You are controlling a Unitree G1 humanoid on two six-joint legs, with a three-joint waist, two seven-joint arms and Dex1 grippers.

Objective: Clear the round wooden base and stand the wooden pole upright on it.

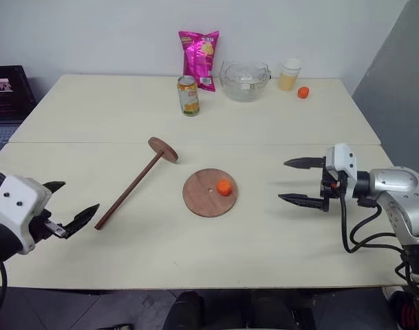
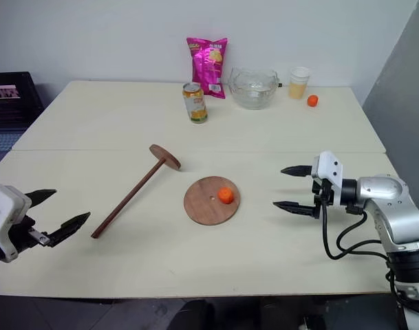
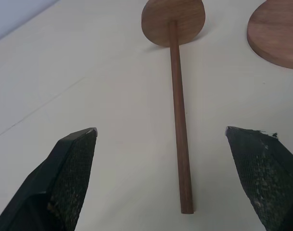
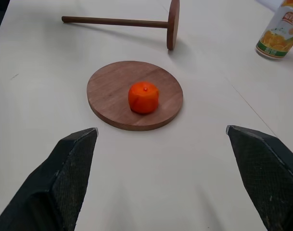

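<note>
Both hands are open and empty: the right hand point(image 1: 304, 181) faces the small orange fruit point(image 1: 224, 187) sitting on the round wooden base point(image 1: 209, 193) at frame centre. The round fruit could roll away if nudged. The left hand point(image 1: 70, 207), lower left, might push the lying wooden pole point(image 1: 132, 188) instead.

reddish-brown base point(image 1: 208, 196) (orange fruit point(image 1: 224, 187) atop), magenta bag point(image 1: 200, 59)

The round wooden base point(image 1: 209, 193), a thin reddish-brown disc with a small centre hole, lies flat on the surface with a small orange fruit point(image 1: 224, 187) sitting on it. The wooden pole point(image 1: 129, 192) lies on its side just left of it, its fixed disc end tilted on edge, apart from the base
</note>
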